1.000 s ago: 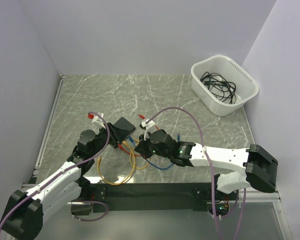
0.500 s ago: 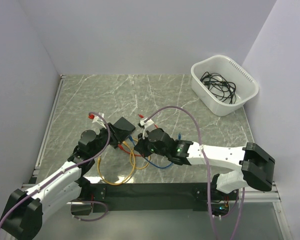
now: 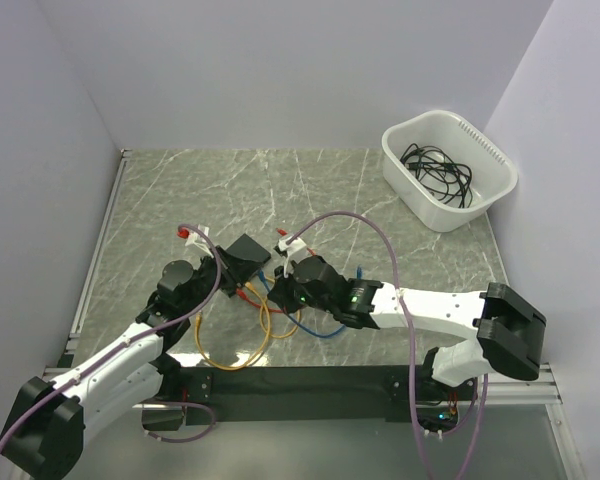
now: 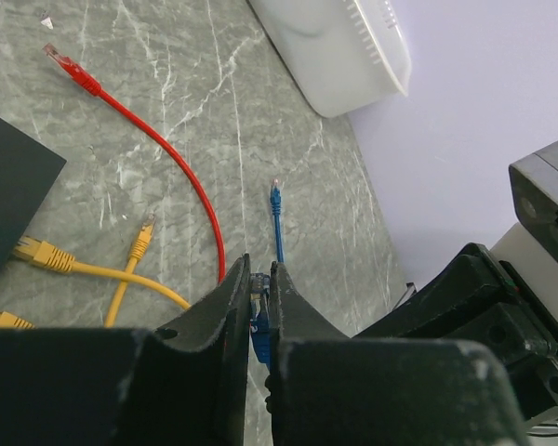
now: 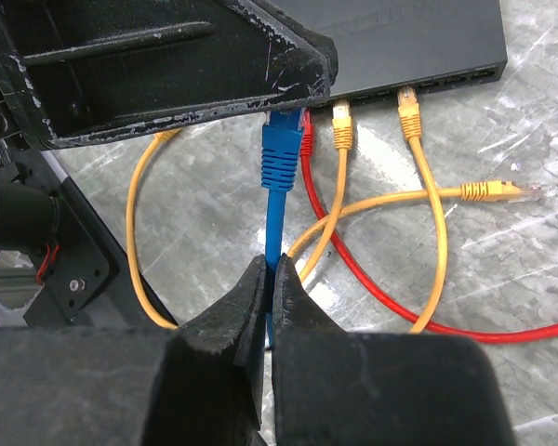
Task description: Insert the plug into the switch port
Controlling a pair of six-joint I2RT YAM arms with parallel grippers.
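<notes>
The flat black switch lies left of centre; in the right wrist view its port row faces me, with two yellow plugs and a red one seated in it. My left gripper is shut on the blue plug, which sits just in front of the port row. Whether the plug's tip is in a port is hidden by the left fingers. My right gripper is shut on the blue cable a short way behind the plug. In the top view both grippers, left and right, meet beside the switch.
Yellow cables and a red cable loop and cross on the marble table in front of the switch. The blue cable's free end lies loose. A white tub holding black cables stands at the back right. Walls close in the sides.
My right arm has shifted slightly left, toward the switch, with the blue cable in it. The left gripper and the switch have stayed in place.
</notes>
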